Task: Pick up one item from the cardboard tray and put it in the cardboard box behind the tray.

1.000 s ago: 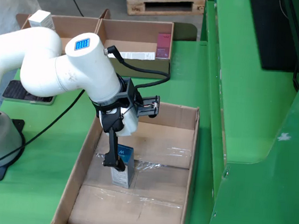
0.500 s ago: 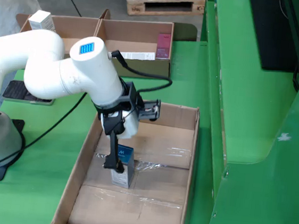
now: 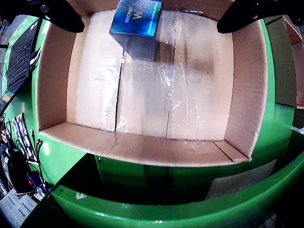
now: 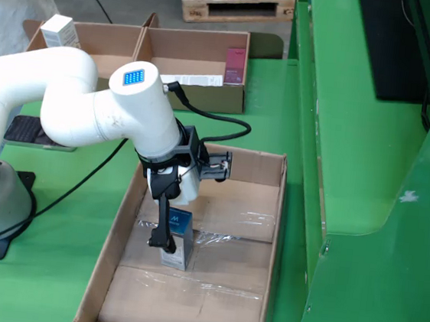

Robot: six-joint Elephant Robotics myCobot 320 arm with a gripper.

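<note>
Side view overlooks the whole bench; gripper view, perhaps tilted, shares the cardboard tray (image 4: 265, 212).

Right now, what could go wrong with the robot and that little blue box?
The small blue box stands upright, tall and narrow, so a finger bumping it might tip it over. The gripper looks open above it, so a grip that misses the middle might let it slip. Lifting low could snag the cardboard tray wall.

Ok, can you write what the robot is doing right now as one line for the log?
phase: approach | gripper: jaws open above blue-topped upright carton | carton: standing in taped cardboard tray | open cardboard box behind tray: not reached
</note>
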